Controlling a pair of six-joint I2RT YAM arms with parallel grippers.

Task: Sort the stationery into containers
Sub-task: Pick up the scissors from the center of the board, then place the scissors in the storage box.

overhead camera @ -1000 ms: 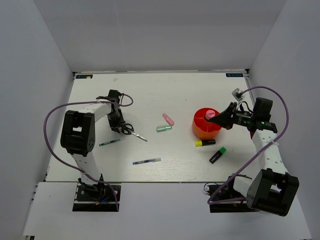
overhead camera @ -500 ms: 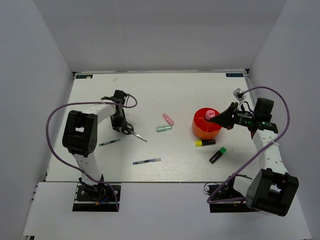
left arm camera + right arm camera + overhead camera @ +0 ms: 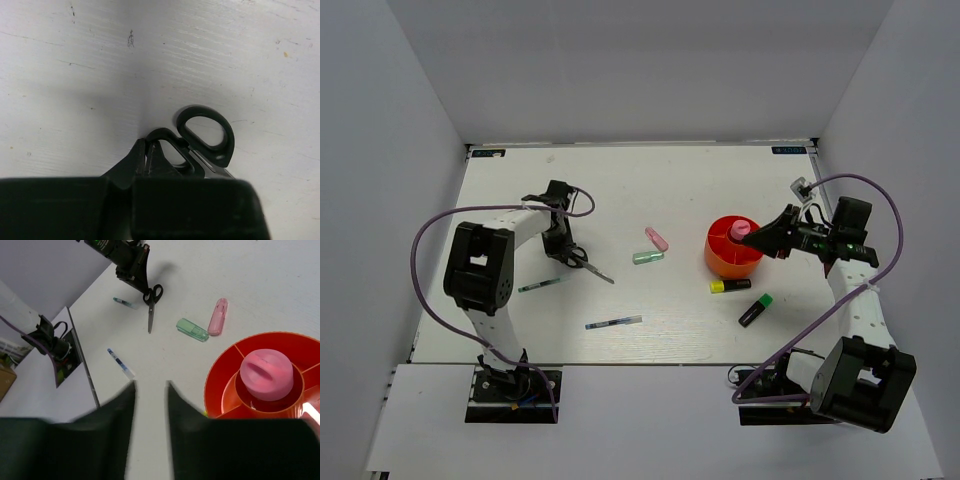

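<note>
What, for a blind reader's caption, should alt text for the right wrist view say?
A fat pink tube sits in the middle compartment of an orange-red cup, beyond the open right hand. Farther off lie a pink marker, a green marker and scissors.

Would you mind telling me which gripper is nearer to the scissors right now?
Left. The left gripper is closed on the scissors' handle; the right gripper hangs far off on the other side, open at the orange cup.

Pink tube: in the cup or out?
In. The pink tube stands upright in the centre compartment of the orange cup.
</note>
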